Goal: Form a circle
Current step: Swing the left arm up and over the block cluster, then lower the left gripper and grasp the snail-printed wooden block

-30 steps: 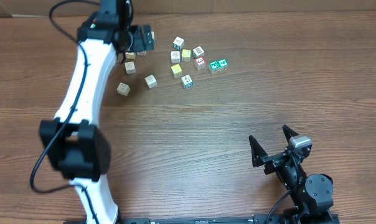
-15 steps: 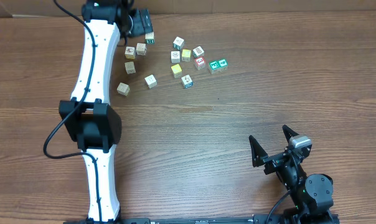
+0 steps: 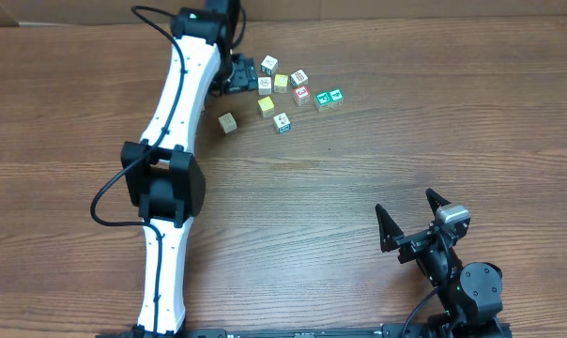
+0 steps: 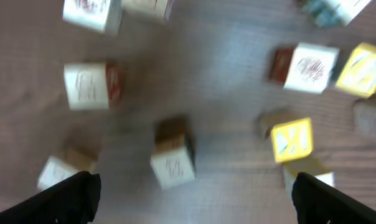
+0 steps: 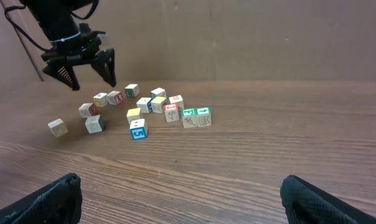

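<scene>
Left hand (image 3: 238, 75): spread wide, holding nothing, above the bench (image 3: 359, 169). Picture cubes (image 3: 266, 105) lie scattered beneath it and just to its right, the green-faced pair (image 3: 329, 98) outermost. Right hand (image 3: 412, 218): spread, empty, well apart from them

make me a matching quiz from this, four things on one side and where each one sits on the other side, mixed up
Things:
1 left gripper
2 right gripper
3 green-topped pair
4 tan cube

Places:
a right end of the cube cluster
b bottom right of the overhead view, far from the cubes
c above the cubes, jaws open
d apart from the rest, at the cluster's left front

Pairs: 1-c, 2-b, 3-a, 4-d
</scene>
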Motion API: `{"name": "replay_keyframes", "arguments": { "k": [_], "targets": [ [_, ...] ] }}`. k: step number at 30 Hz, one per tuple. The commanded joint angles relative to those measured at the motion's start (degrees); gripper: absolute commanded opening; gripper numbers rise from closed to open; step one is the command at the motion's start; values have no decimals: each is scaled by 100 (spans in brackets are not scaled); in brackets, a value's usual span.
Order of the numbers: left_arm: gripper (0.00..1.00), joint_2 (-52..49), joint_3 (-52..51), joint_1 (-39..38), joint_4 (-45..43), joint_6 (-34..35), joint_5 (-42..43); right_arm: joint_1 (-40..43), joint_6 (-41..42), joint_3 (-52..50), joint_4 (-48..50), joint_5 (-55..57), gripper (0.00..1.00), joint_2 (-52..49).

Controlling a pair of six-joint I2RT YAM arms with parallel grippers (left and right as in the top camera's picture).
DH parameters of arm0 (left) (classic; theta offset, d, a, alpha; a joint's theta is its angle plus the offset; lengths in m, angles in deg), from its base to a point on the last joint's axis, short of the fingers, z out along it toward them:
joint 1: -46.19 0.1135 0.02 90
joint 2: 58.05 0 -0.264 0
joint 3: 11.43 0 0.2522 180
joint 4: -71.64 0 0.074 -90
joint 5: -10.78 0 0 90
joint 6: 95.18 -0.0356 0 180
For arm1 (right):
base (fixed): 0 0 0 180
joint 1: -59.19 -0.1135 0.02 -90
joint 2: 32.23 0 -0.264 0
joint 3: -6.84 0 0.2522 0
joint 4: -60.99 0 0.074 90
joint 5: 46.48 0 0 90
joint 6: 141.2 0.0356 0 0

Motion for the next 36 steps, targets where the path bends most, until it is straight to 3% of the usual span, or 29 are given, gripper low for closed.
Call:
{"name": "replay_keyframes", "arguments": {
  "k": [1, 8, 12, 21, 31, 36],
  "targets": [
    [97, -68, -81, 15, 179, 455, -374, 44, 24, -17, 33, -7, 100, 68],
    [100, -68, -461, 111, -7, 485, -111, 44, 24, -17, 35, -7, 100, 68],
    [91, -68, -885, 118, -474, 573, 243, 44, 24, -17, 33, -4, 100, 68],
    [88, -68, -1327, -15, -1014, 800, 164, 44, 24, -17, 33, -7, 100, 68],
    [65, -68, -1880, 0, -1152, 841, 136, 44, 24, -17, 33, -7, 100, 68],
    [64, -68, -1880, 0, -1314, 868, 306, 44, 24, -17, 35, -7, 100, 68]
  ]
}}
